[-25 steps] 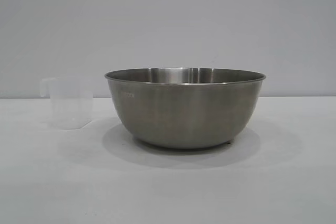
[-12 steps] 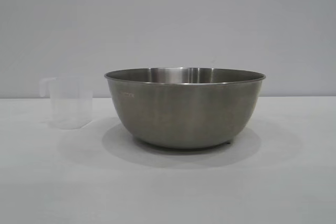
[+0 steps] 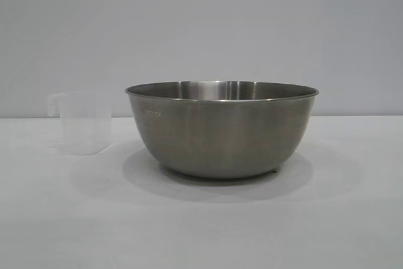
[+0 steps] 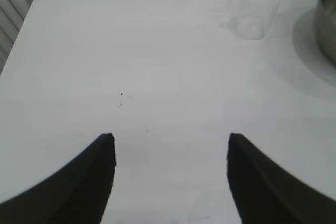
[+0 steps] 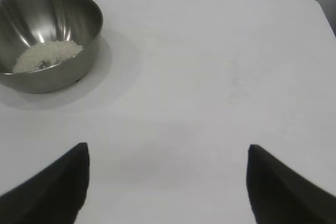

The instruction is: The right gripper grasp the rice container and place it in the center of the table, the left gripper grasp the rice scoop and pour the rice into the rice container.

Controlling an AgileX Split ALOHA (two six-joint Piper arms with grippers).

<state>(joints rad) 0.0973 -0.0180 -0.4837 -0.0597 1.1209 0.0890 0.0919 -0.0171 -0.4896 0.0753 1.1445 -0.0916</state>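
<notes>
Now, bowl: the rice container (image 3: 221, 129) sits on the table (image 3: 201, 225), rice (image 5: 47, 55) inside.
Cup: the rice scoop (image 3: 80, 121) stands just beside the bowl.
Left gripper (image 4: 170, 148): open, holding nothing, well apart from the bowl.
Right gripper (image 5: 168, 156): open, holding nothing, well apart from the bowl.

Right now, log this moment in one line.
rice container: holds rice | rice scoop: upright beside it | left hand, right hand: open, empty

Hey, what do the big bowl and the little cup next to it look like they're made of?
The rice container looks like stainless steel with a brushed grey finish: faint vertical streaks, soft reflections and a shiny rolled rim. The rice scoop looks like translucent plastic, probably thin: it is milky and see-through, with a moulded loop handle. Both stand on the white table, which looks matte; its material is unclear.
</notes>
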